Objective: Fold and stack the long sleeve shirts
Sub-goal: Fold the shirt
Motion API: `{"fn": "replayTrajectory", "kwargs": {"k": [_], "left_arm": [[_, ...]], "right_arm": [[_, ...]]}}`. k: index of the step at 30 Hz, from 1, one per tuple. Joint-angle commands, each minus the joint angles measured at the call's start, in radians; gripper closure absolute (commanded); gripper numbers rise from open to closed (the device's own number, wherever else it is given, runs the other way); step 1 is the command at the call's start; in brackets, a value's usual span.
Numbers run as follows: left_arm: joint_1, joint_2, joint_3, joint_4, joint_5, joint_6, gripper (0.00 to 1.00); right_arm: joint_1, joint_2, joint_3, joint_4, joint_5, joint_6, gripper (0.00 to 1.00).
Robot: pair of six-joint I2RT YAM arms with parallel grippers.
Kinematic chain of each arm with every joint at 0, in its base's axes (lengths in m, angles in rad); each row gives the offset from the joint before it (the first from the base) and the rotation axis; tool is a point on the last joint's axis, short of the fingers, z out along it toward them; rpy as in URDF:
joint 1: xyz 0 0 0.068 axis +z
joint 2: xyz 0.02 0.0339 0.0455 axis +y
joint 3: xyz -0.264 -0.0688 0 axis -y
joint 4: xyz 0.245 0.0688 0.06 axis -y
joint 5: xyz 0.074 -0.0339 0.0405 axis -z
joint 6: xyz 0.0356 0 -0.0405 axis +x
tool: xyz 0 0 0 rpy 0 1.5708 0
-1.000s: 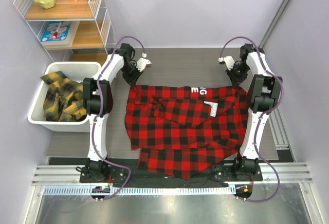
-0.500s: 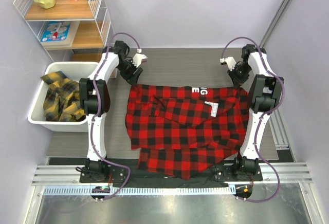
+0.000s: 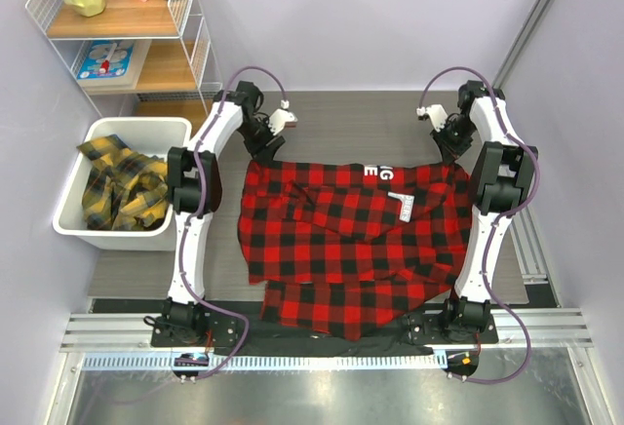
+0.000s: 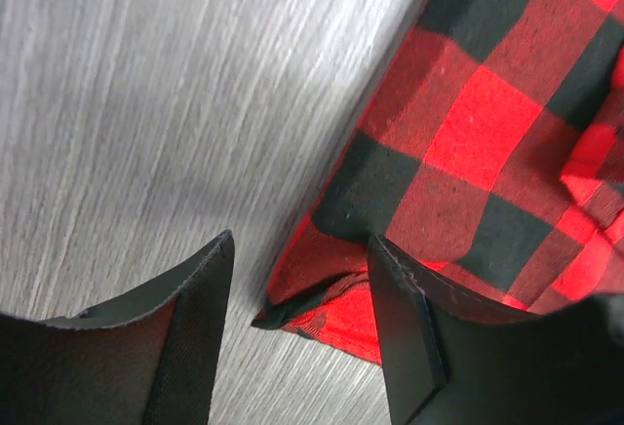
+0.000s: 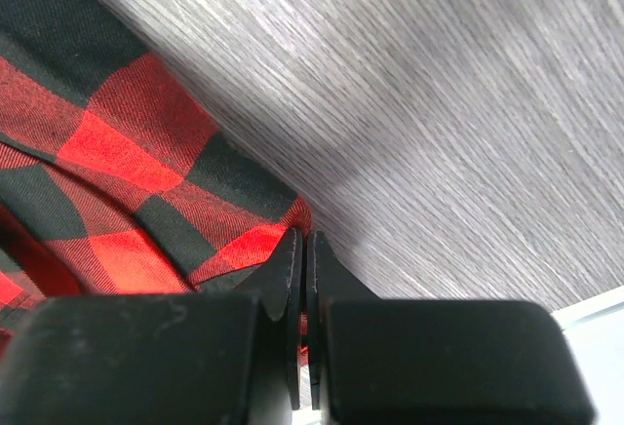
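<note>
Red-and-black shirt (image 3: 346, 240) lies spread across the middle of the table (image 3: 351, 118), its lower part reaching the near edge. It looks only partly folded. Nothing is stacked, and the yellow-and-black shirts (image 3: 117, 186) lie crumpled in the bin (image 3: 68, 222) by the left edge. Left gripper (image 4: 297, 250) hovers spread over the shirt's far-left corner, holding nothing. The right gripper (image 5: 301, 240) is pressed together, apparently pinching the far-right corner.

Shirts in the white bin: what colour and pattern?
Yellow-and-black check on the shirts in the bin; best seen in the top external view.
</note>
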Motion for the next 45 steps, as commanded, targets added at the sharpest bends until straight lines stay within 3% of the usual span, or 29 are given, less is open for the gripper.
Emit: {"fn": "replayTrajectory", "kwargs": {"k": [1, 3, 6, 12, 26, 34, 38, 42, 43, 45], "left_arm": [[0.007, -0.007, 0.022, -0.038, 0.008, 0.072, 0.49], [0.007, 0.002, 0.023, -0.044, -0.002, 0.086, 0.55], [0.007, 0.012, 0.030, -0.072, -0.009, 0.111, 0.77], [0.020, -0.001, 0.024, -0.120, -0.003, 0.123, 1.00], [0.066, -0.096, -0.007, -0.064, 0.014, 0.055, 1.00], [0.070, -0.007, 0.092, -0.029, -0.028, -0.014, 1.00], [0.059, 0.018, 0.082, 0.084, -0.087, -0.061, 1.00], [0.059, 0.006, 0.048, 0.190, -0.192, -0.147, 0.98], [0.059, -0.028, 0.016, 0.208, -0.210, -0.162, 0.95], [0.060, -0.069, -0.021, 0.256, -0.229, -0.208, 0.79]], "right_arm": [[0.005, -0.013, 0.037, -0.007, 0.001, 0.006, 0.99], [0.005, -0.012, 0.033, -0.007, 0.007, 0.006, 0.99], [0.005, -0.013, 0.022, -0.001, 0.018, 0.003, 0.99], [0.004, -0.023, 0.005, 0.010, 0.033, -0.002, 0.99], [-0.031, -0.055, 0.007, 0.010, 0.023, -0.007, 0.99], [-0.018, 0.042, 0.106, 0.011, 0.024, 0.039, 0.99], [0.014, 0.059, 0.077, 0.121, 0.084, 0.108, 0.99], [0.025, 0.076, 0.103, 0.178, 0.176, 0.177, 0.83], [0.027, 0.071, 0.129, 0.185, 0.202, 0.193, 0.63], [0.025, 0.056, 0.152, 0.180, 0.214, 0.231, 0.51]]}}
